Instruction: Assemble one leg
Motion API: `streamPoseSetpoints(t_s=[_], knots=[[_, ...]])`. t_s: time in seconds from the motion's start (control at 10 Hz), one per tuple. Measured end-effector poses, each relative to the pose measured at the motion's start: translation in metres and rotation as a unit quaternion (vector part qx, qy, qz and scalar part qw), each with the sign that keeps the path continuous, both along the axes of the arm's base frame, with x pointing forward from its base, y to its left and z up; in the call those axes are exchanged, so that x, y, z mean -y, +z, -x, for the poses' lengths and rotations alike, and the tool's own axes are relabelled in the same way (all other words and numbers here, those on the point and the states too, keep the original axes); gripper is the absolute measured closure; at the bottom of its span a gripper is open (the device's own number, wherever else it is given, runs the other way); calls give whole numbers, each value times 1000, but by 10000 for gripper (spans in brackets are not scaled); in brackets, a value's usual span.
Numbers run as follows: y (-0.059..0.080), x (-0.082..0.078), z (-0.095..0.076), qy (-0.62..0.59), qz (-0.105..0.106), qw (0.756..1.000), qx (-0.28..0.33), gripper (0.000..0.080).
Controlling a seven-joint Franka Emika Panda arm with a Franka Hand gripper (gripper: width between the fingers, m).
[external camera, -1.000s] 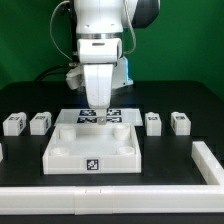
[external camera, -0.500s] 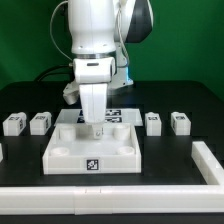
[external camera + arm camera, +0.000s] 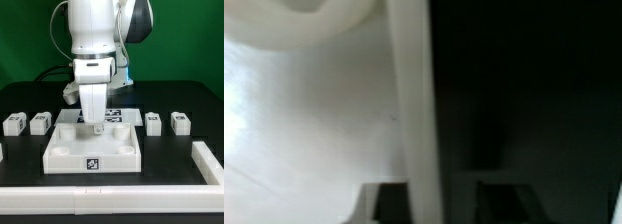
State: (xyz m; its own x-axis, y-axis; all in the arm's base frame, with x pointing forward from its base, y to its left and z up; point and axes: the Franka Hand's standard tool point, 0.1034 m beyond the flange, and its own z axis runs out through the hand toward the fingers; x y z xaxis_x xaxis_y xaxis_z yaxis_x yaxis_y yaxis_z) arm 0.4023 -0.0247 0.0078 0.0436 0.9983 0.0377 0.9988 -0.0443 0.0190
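Observation:
Several small white legs with marker tags stand on the black table: two at the exterior view's left (image 3: 12, 124) (image 3: 39, 122) and two at its right (image 3: 153, 123) (image 3: 180, 123). The big white tray-like panel (image 3: 60, 155) lies in the middle. My gripper (image 3: 97, 127) is low over the panel's back wall. In the wrist view my gripper (image 3: 446, 205) is closing and straddles that wall (image 3: 420, 120): one finger (image 3: 391, 205) lies against it on the inside, the other stands apart over the black table. A round corner socket (image 3: 304, 20) shows. I hold nothing.
The marker board (image 3: 116, 112) lies just behind the panel, partly hidden by my arm. A raised white border (image 3: 205, 160) runs along the table's front and the exterior view's right side.
From one second ago to half a second ago my arm dropped and shifted to the exterior view's left, onto the panel's back wall. Since then my arm has not moved.

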Motion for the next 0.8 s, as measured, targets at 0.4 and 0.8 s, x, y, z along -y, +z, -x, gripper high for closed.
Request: streamPoseSetpoints(t_s=[0.4, 0.8], knots=[[0, 0, 0, -1, 0, 1000, 0, 742], [0, -26, -12, -8, -4, 1000, -5, 742]])
